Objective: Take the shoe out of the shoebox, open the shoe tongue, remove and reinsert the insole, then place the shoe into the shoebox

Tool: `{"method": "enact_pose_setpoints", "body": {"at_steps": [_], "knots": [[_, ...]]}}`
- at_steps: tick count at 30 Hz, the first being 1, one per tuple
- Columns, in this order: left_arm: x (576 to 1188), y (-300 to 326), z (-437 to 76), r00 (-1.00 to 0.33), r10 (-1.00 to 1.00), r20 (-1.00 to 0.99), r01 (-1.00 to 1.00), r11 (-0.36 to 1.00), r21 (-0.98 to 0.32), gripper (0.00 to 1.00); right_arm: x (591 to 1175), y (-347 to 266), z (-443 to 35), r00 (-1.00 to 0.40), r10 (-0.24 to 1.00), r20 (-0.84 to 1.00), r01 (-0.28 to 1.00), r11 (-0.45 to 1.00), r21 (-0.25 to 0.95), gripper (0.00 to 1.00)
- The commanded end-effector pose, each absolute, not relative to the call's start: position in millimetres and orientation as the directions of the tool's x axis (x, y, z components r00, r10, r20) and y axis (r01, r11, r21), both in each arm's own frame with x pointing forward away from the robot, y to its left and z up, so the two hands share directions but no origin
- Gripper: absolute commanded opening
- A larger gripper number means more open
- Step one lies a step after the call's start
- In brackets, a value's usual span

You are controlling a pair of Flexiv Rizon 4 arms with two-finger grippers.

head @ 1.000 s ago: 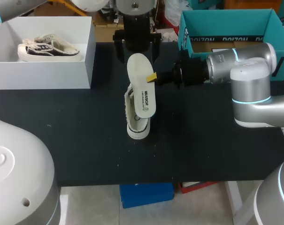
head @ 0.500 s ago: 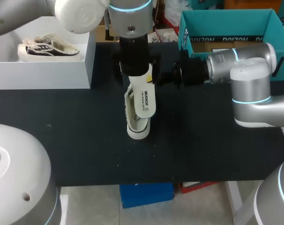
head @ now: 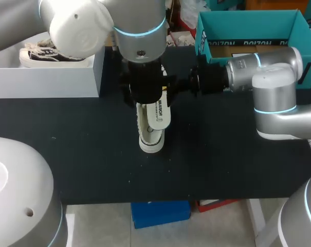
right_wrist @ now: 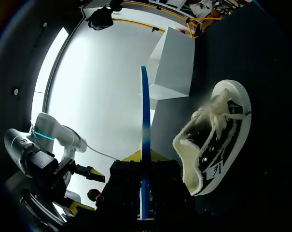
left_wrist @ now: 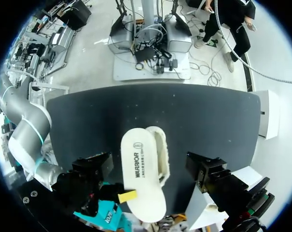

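Note:
A cream low-top shoe (head: pixel 151 138) lies on the black table (head: pixel 83 154), near its middle. Above it the white insole (head: pixel 161 114) stands tilted, its lower end over the shoe. My right gripper (head: pixel 168 86) is shut on the insole's upper edge; in the right wrist view the insole (right_wrist: pixel 145 121) shows edge-on as a thin blue strip between the fingers of the right gripper (right_wrist: pixel 145 159), with the shoe (right_wrist: pixel 213 140) beside it. My left gripper (head: pixel 146 95) hangs open over the insole (left_wrist: pixel 141 174), its black fingers (left_wrist: pixel 92 169) wide on both sides, touching nothing. The white shoebox (head: pixel 47 77) stands at the back left.
A second shoe (head: pixel 29 54) lies inside the white shoebox, partly hidden by my left arm. A teal cardboard box (head: pixel 248 31) stands at the back right behind my right arm.
My left arm has come forward over the top of the insole, hiding its upper half. The right arm, insole and shoe have stayed still.

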State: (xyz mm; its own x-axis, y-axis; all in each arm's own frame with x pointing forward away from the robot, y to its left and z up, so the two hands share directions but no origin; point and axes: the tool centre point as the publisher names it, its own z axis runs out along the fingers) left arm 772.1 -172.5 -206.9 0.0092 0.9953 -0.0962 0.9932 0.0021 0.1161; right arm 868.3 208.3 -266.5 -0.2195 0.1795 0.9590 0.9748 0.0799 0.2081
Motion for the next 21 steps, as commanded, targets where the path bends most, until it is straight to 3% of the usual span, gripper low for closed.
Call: {"method": "enact_pose_setpoints", "body": {"at_steps": [1,3,9,21], "knots": [[773,-157,-214,0.063,0.963,-0.263,0.992,-0.031,0.122,1.00,868,209,-267,-0.220,0.181,0.959,0.975,0.078,0.209,0.00],[774,-150,-217,0.126,0.908,-0.399,0.988,-0.079,0.132,1.00,868,209,-267,-0.220,0.181,0.959,0.975,0.078,0.209,0.00],[786,-127,-231,0.110,0.766,-0.633,0.993,-0.066,0.093,1.00,868,209,-267,-0.220,0.181,0.959,0.975,0.078,0.209,0.00],[796,-112,-245,0.109,0.503,-0.857,0.994,-0.082,0.078,1.00,868,209,-267,-0.220,0.181,0.959,0.975,0.078,0.209,0.00]]}}
